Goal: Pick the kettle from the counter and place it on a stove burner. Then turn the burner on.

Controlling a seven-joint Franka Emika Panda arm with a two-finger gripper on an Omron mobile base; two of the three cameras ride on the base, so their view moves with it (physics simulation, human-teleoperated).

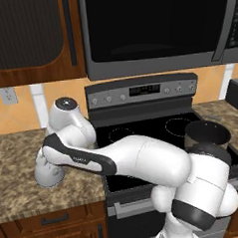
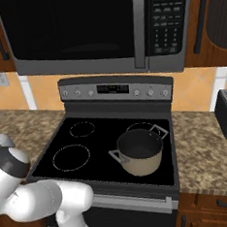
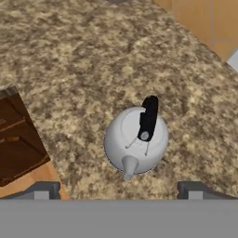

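The kettle [image 3: 135,141] sat upright on the counter [image 3: 83,69], its black handle [image 3: 148,118] across the dome and its short spout [image 3: 129,166] pointing toward the bottom of my hand view. It stood on bare granite, a little in from the counter's front edge, where the wooden cabinet front [image 3: 18,139] dropped away. I had the gripper [image 3: 119,189] hovering directly above it, apart from it, with the 2 fingertips [image 3: 44,189] spread wide to either side of the kettle's width, so the jaws were open and holding nothing. In the left base view the arm [image 1: 133,157] reached out over the counter to the left of the stove and hid only the top of the kettle. In the right base view the black cooktop [image 2: 104,150] carried a tan pot [image 2: 140,152] on its front right ring, while the large stove burner [image 2: 71,157] at the front left showed a thin white outline with nothing on it.
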